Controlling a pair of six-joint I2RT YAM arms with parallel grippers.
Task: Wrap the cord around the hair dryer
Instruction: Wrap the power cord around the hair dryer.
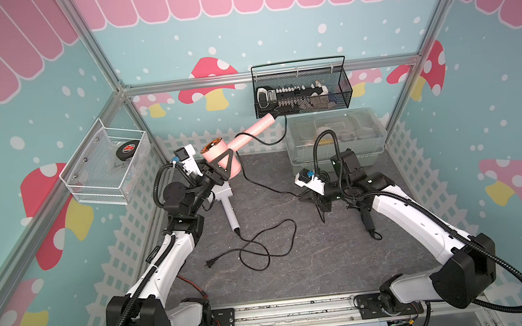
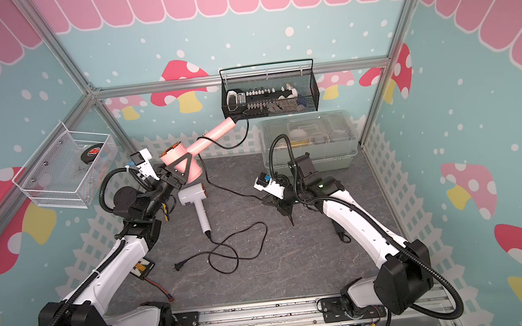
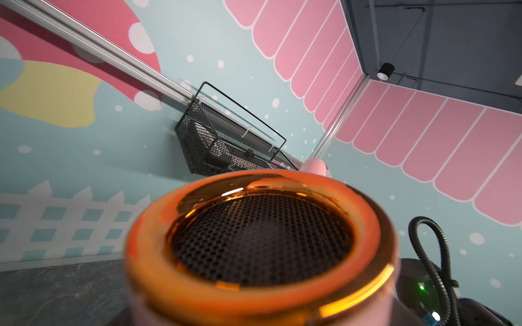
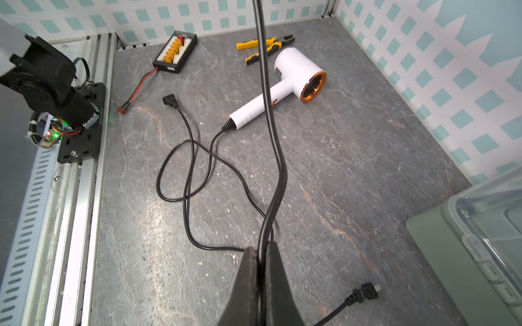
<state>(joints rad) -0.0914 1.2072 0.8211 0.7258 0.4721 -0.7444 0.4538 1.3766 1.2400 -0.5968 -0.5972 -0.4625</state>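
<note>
A pink hair dryer is held up above the back left of the table, with my left gripper clamped across its barrel. Its handle points at the black wire basket. The left wrist view shows only its copper-ringed rear grille; the fingers are hidden there. Its black cord hangs from the handle end, loops down and runs to my right gripper, which is shut on the cord well above the table. The cord's plug lies beyond the gripper.
A white hair dryer lies below the left gripper, its own cord looped mid-table. Black wire basket on the back wall, white mesh basket on the left wall, clear plastic box back right. Yellow pliers and a charger board lie at the left.
</note>
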